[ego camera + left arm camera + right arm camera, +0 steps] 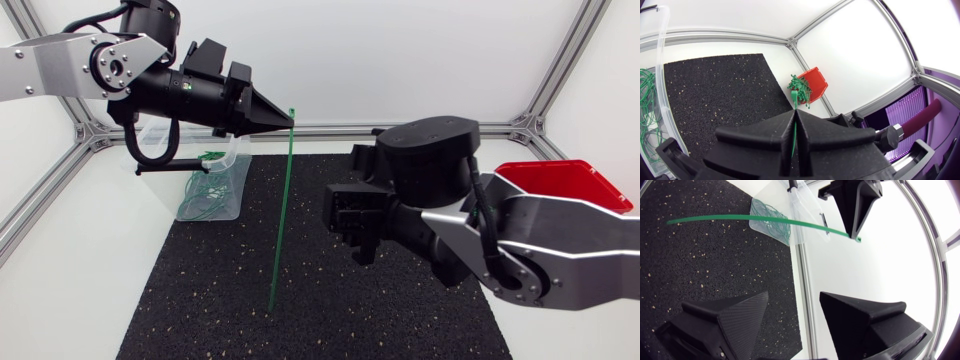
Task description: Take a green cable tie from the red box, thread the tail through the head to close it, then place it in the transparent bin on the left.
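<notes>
The left gripper (284, 120) clamps a green cable tie (279, 210) by its upper end, the strap hanging below its fingertips toward the black mat (200, 290). The right gripper (792, 317), fingers spread and empty, has the tie ahead of it.

Arms: two, left arm (60, 65) and right arm (560, 250)
Claws: two, left claw (288, 120) and right claw (794, 296)
Red box (565, 182): one
Transparent bin (240, 160): one
Black mat (200, 290): one
Cable ties: one straight cable tie (281, 210); bin loops (205, 190) and box heap (801, 89) too tangled to count
</notes>
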You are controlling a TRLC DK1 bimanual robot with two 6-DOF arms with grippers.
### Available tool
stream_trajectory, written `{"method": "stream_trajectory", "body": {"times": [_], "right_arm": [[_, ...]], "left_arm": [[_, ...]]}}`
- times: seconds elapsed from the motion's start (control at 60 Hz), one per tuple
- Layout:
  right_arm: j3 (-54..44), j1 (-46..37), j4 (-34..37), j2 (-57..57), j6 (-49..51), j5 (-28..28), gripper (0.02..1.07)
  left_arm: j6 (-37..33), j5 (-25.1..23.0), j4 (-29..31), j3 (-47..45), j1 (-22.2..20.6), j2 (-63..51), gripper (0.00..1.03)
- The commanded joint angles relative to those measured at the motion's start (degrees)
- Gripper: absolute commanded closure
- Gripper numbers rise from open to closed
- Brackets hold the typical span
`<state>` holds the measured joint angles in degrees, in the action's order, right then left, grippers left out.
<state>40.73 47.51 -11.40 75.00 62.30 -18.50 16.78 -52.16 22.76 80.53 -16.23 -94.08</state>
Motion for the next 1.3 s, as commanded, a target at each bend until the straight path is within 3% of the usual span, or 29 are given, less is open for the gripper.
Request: {"method": "stream_trajectory", "body": {"times": [0.0, 0.15, 0.283, 0.417, 0.75, 0.85, 0.95, 1.133, 1.283], "right_arm": [[-2.1, 0.5, -3.7, 0.2, 6.1, 1.2, 0.25], [-4.1, 0.2, -12.2, 2.4, 11.4, 2.8, 0.20], [-4.6, -0.4, -13.7, 2.9, 12.1, 4.7, 0.19], [-4.3, -1.9, -16.1, 4.9, 14.0, 4.9, 0.07], [-6.7, -5.3, -23.4, 5.0, 16.1, 16.2, 0.07], [-8.6, -6.7, -27.8, 5.3, 16.7, 22.6, 0.07], [-8.7, -6.8, -28.5, 6.1, 17.3, 22.1, 0.07], [-12.9, -4.4, -36.9, 6.4, 23.2, 22.3, 0.07], [-13.3, -3.8, -38.3, 6.6, 26.6, 23.9, 0.07]], "left_arm": [[-2.7, -1.2, 1.1, 2.7, -0.4, -1.8, 1.00], [-3.7, -2.1, 1.1, 3.2, -0.3, -2.4, 1.00], [-3.9, -2.1, 1.6, 4.5, -0.4, -3.7, 1.00], [-4.3, -2.1, 1.6, 5.1, -0.6, -4.9, 1.00], [-4.3, -2.1, 1.6, 7.0, -0.4, -7.3, 1.00], [-4.3, -2.1, 1.6, 7.7, -0.3, -7.8, 1.00], [-4.3, -2.2, 2.0, 8.3, -0.3, -8.2, 1.00], [-4.3, -2.9, 4.7, 11.1, -0.1, -9.9, 1.00], [-4.7, -4.1, 5.9, 11.8, 0.0, -10.1, 1.00]]}}
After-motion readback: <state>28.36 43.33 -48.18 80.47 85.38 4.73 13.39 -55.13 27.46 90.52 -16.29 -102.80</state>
